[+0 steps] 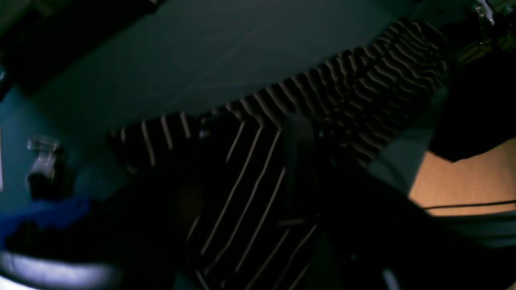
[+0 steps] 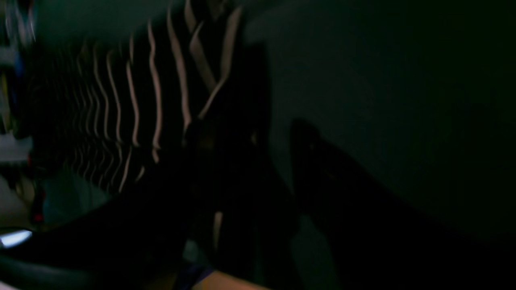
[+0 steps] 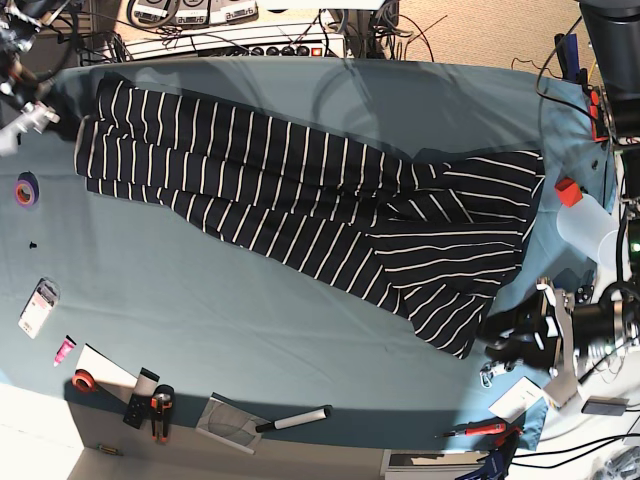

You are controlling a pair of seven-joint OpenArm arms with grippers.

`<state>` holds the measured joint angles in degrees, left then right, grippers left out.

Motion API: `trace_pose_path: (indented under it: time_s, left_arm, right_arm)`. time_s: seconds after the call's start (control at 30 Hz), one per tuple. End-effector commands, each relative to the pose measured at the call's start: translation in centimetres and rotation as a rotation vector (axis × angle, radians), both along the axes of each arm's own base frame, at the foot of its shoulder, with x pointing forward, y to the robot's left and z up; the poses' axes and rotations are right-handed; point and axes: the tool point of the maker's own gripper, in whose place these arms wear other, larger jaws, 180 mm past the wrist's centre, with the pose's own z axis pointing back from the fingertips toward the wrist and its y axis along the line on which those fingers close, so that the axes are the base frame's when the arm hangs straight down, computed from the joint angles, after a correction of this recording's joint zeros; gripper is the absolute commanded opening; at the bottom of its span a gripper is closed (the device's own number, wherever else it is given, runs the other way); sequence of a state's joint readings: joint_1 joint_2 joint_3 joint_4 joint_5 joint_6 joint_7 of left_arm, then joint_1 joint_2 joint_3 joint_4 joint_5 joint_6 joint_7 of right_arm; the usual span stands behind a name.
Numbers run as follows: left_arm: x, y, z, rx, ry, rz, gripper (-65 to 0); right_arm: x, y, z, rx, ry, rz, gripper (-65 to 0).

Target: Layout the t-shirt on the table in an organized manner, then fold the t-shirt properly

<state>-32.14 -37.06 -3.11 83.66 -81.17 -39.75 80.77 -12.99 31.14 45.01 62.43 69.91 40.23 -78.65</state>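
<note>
The t-shirt (image 3: 300,190), dark with thin white stripes, lies stretched out across the table (image 3: 200,300) from the far left to the near right. My left gripper (image 3: 493,345) is at the shirt's near-right corner. In the left wrist view the striped t-shirt (image 1: 250,189) fills the space between my left gripper's (image 1: 238,169) dark fingers, which are part open above it. In the right wrist view my right gripper (image 2: 274,145) stands with its jaws apart and the striped t-shirt showing between them. The t-shirt's edge (image 2: 153,100) lies beside its left finger. The right arm (image 3: 22,60) sits at the far-left corner.
A purple tape roll (image 3: 26,188), a card (image 3: 38,305), red tape (image 3: 83,380), pliers (image 3: 160,408) and a white-handled tool (image 3: 295,420) lie along the left and front edges. A red block (image 3: 568,190), a white bottle (image 3: 590,225) and a red screwdriver (image 3: 480,430) are at the right.
</note>
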Motion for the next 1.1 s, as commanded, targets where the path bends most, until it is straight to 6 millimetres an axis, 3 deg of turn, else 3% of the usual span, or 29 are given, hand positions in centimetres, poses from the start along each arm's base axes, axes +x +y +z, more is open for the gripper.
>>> trace_pose_path:
  time_s: [0.0,0.13,0.23,0.53,0.73,0.9,1.07]
  left_arm:
    - [0.1,0.5,1.0,-0.003,-0.031,0.006,-40.9]
    - [-1.1,0.8,-1.6,0.006,0.034,0.018,-40.9]
    - [-1.6,1.6,-2.5,-0.010,0.056,0.046,-40.9]
    - [-1.9,6.5,0.2,-0.156,-0.022,0.217,-40.9]
    - [-2.8,7.8,-0.8,-0.167,0.004,0.260,-40.9]
    - [-4.0,7.7,-2.7,-0.164,0.057,0.261,-40.9]
    - [-5.2,7.6,-4.4,-0.156,0.106,0.263,-41.0]
  right_arm:
    - [-0.7,0.1,-0.6,-0.028,0.066,0.047,-39.7]
    - [-0.8,1.8,-1.7,-0.013,0.107,0.110,-39.7]
    - [-0.8,2.2,-1.9,-0.001,0.105,0.110,-39.7]
    - [-1.3,5.3,-4.1,0.066,0.118,0.103,-39.7]
    - [0.0,5.8,-4.1,0.062,0.101,0.108,-39.9]
    - [2.0,5.6,-3.8,0.013,0.098,0.135,-50.6]
    - [2.6,5.5,-4.6,-0.061,0.159,0.191,-65.0]
